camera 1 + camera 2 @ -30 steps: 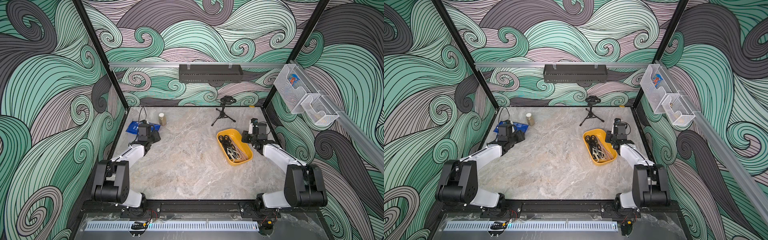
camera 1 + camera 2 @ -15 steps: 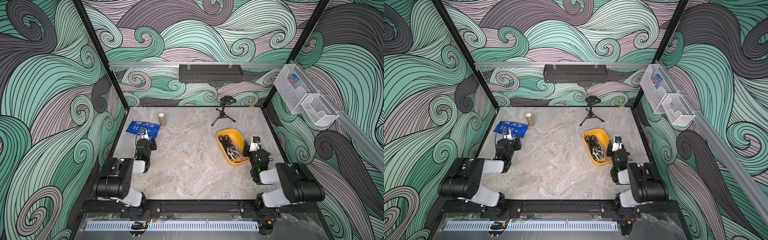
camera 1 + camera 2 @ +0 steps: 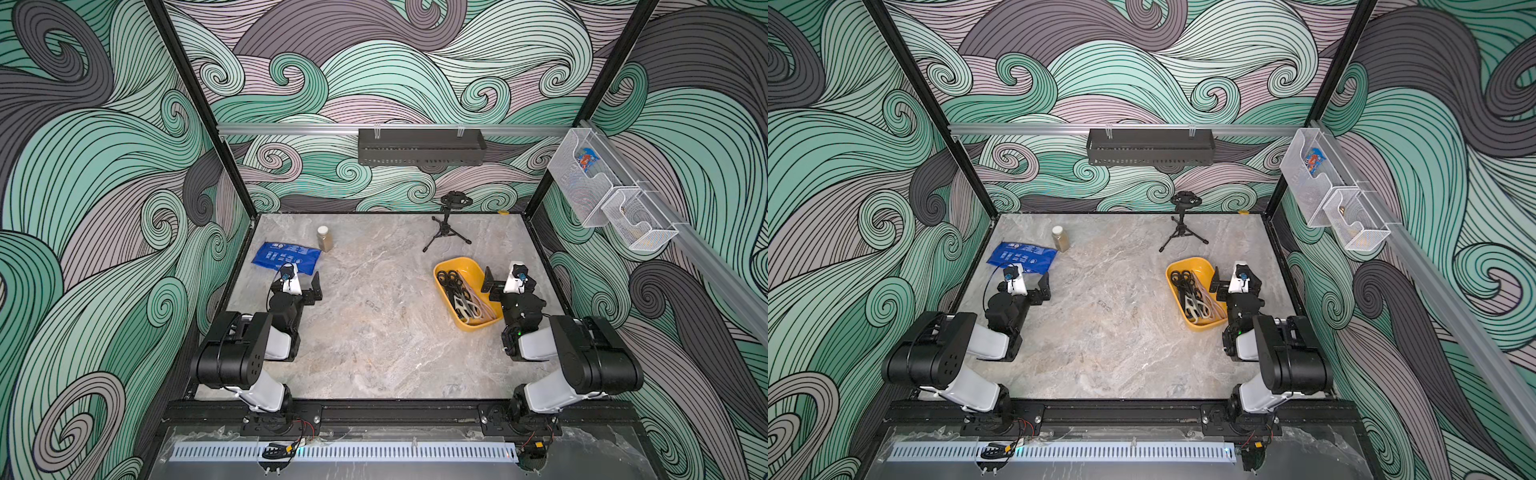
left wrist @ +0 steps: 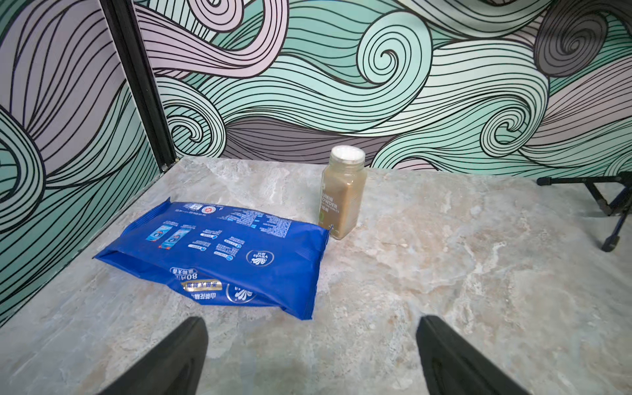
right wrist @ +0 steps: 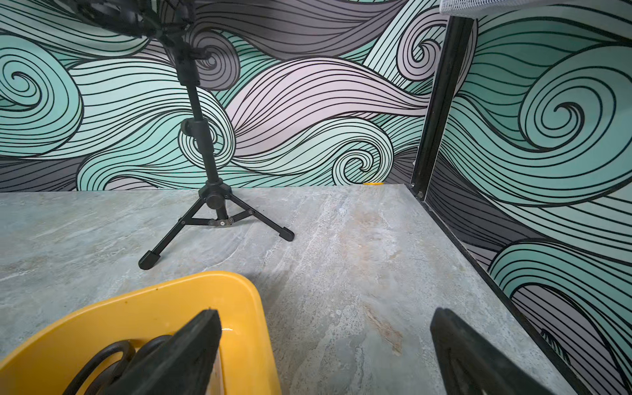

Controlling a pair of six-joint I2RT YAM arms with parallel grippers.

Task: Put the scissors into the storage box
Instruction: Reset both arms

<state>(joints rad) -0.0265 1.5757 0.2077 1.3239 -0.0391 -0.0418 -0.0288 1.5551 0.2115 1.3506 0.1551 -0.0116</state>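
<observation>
The scissors (image 3: 451, 282) lie piled inside the yellow storage box (image 3: 467, 268), so the job looks done! Just beside the box the right pincer (image 5: 325, 313) gapes wide, empty; the left pincer (image 4: 311, 321), well away, likewise parked clear.

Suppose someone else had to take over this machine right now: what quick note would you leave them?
Left tool: open, empty, facing the blue pack.
Right tool: open, empty, close beside the storage box.
Scissors: piled inside the storage box, black-handled and pale pairs together; the pile is too tangled to count.
Done: no scissors show loose on the table.
Left: probably nothing; confirm the count, then stop.
</observation>
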